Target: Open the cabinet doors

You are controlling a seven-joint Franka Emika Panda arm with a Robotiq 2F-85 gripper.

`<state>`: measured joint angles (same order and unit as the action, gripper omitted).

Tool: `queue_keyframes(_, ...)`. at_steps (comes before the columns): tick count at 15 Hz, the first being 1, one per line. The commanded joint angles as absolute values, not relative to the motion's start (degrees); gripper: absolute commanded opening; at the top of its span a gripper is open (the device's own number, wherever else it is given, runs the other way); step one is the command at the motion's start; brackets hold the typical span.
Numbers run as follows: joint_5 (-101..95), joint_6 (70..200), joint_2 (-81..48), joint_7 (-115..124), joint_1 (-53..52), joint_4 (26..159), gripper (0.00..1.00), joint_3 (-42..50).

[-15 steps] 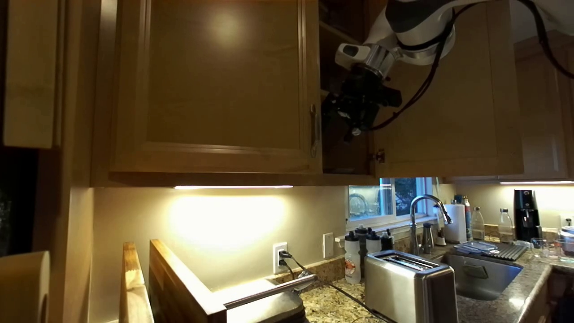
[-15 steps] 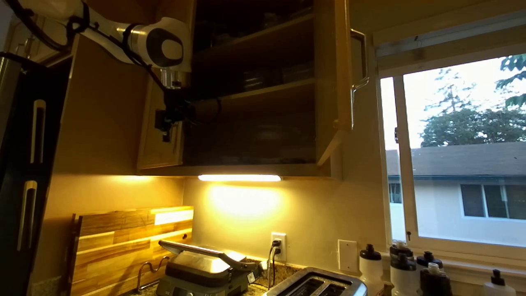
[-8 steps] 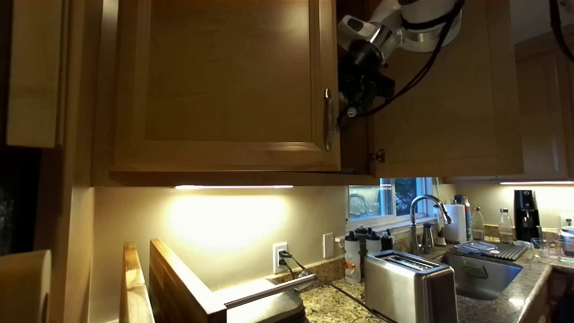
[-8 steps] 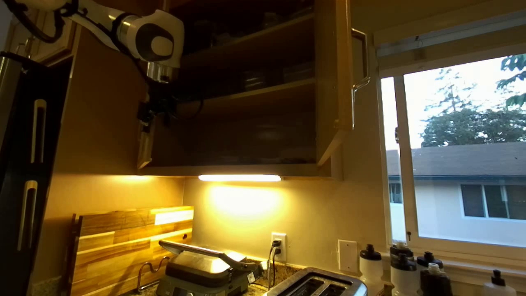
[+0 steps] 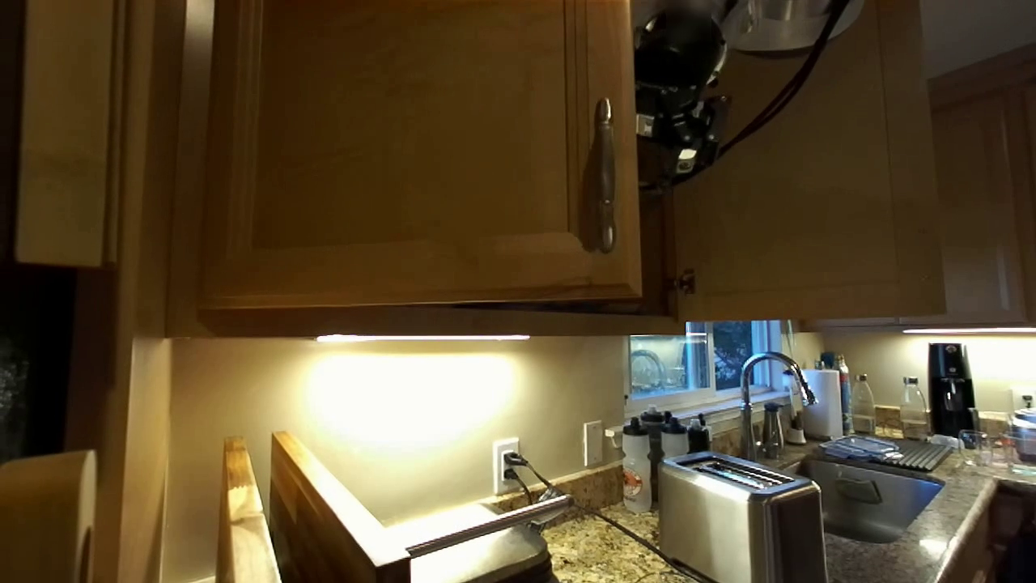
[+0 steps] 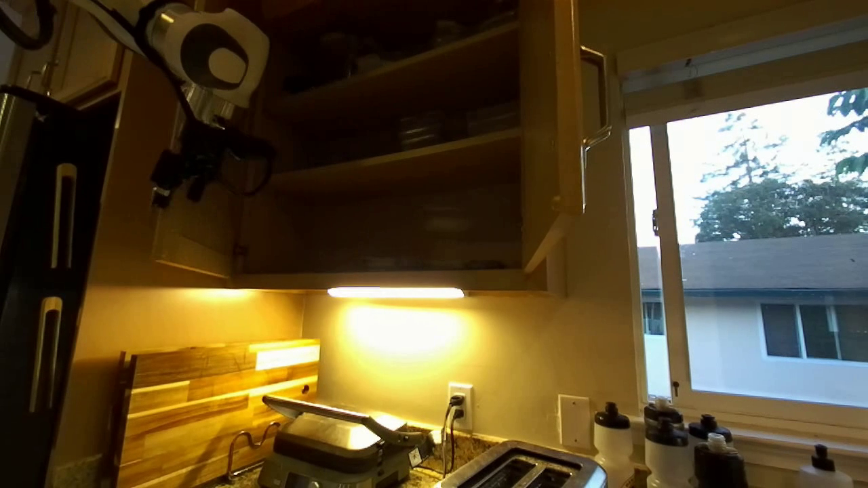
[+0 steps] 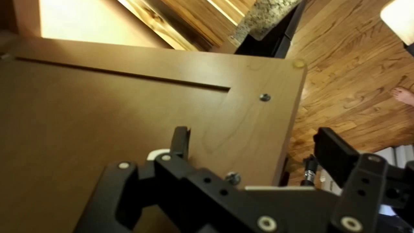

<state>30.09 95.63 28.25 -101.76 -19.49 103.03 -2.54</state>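
Observation:
The cabinet has two light tan doors with metal bar handles. One door (image 5: 413, 154) is swung well out in both exterior views, with its inner face (image 6: 196, 237) showing in one; its bar handle (image 5: 605, 174) faces outward. The second door (image 5: 793, 194) also stands open, seen nearly edge-on in an exterior view (image 6: 559, 102). My gripper (image 5: 668, 142) is at the inner side of the swung-out door, near its free edge; it also shows in an exterior view (image 6: 178, 190). In the wrist view the gripper (image 7: 251, 131) is open, one finger before the inner face (image 7: 129, 110), one beyond the free edge.
Shelves (image 6: 420, 156) show inside the cabinet. A dark fridge (image 6: 61, 224) stands beside it. Below are cutting boards (image 6: 217, 407), a press grill (image 6: 332, 440), a toaster (image 5: 740, 518) and several bottles (image 5: 637, 470). A window (image 6: 753, 271) is beside the cabinet.
The door at my gripper has swung farther outward, away from the cabinet and toward the fridge side. My arm and gripper have moved outward with it. The second door has not moved.

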Motion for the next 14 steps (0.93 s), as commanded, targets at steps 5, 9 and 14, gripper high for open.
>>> queue_keyframes(5,28.30,97.04,32.18,-96.76,-16.53,110.04,1.00,-5.17)
queue_keyframes(9,23.75,101.73,29.65,-92.17,-12.80,112.92,1.00,-4.42)
queue_keyframes(14,16.16,106.82,29.47,-83.50,-9.06,118.51,1.00,-4.27)
